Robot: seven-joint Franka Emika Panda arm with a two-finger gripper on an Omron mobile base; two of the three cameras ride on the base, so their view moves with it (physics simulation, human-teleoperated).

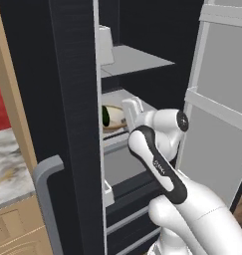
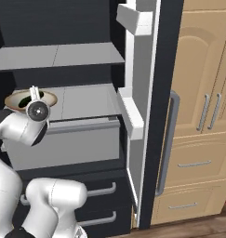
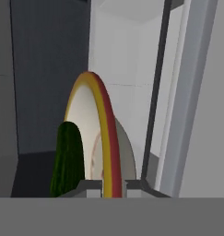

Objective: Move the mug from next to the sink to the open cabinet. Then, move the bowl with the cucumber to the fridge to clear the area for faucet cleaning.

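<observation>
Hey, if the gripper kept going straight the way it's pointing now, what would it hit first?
The gripper is shut on the bowl rim, with the cucumber inside. Straight ahead looks like the fridge back wall, probably met first by the bowl; depth is unclear.

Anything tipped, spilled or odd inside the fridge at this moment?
Nothing stands out. The bowl sits level over the fridge's middle shelf, with the cucumber inside it and nothing spilled. The tool is shut on the bowl's rim. The fridge door stands open.
</observation>
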